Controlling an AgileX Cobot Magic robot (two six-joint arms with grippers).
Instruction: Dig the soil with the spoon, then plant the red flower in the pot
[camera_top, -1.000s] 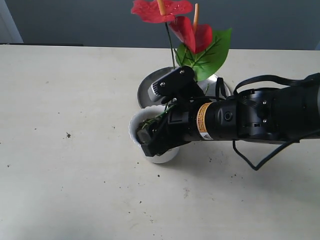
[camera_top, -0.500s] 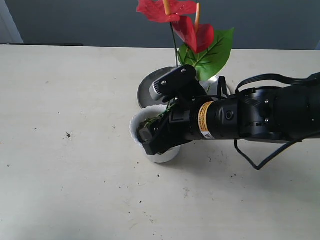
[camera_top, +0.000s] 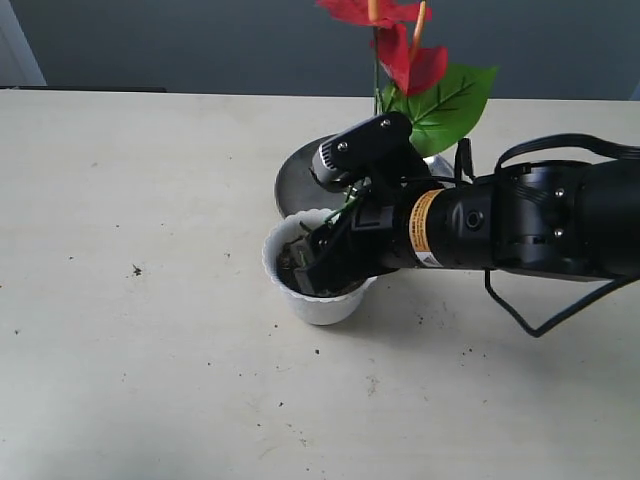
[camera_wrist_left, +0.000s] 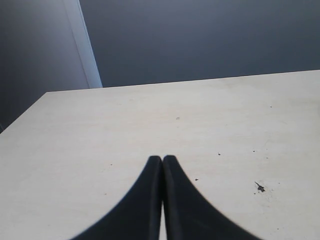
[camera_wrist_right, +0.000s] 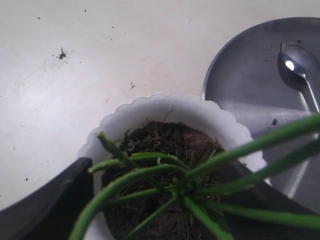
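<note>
The white scalloped pot (camera_top: 322, 300) stands on the table, filled with dark soil (camera_wrist_right: 160, 140). The red flower (camera_top: 410, 60), with its green leaf (camera_top: 452, 105), rises behind the right arm. Its green stems (camera_wrist_right: 150, 172) come together at a base that sits in the soil. My right gripper (camera_top: 315, 262) hangs low over the pot, open. Its fingers (camera_wrist_right: 47, 200) stand wide apart either side of the stems. The spoon (camera_wrist_right: 296, 64) lies on the steel plate (camera_wrist_right: 250, 75). My left gripper (camera_wrist_left: 162, 160) is shut and empty over bare table.
The steel plate (camera_top: 298, 182) touches the pot's far side. Soil crumbs (camera_top: 370, 382) are scattered over the beige table in front of the pot. A cable loop (camera_top: 540, 325) hangs from the right arm.
The right arm has drawn back to the right, uncovering more of the pot's rim. The flower's head has swung right and up, partly out of frame.
</note>
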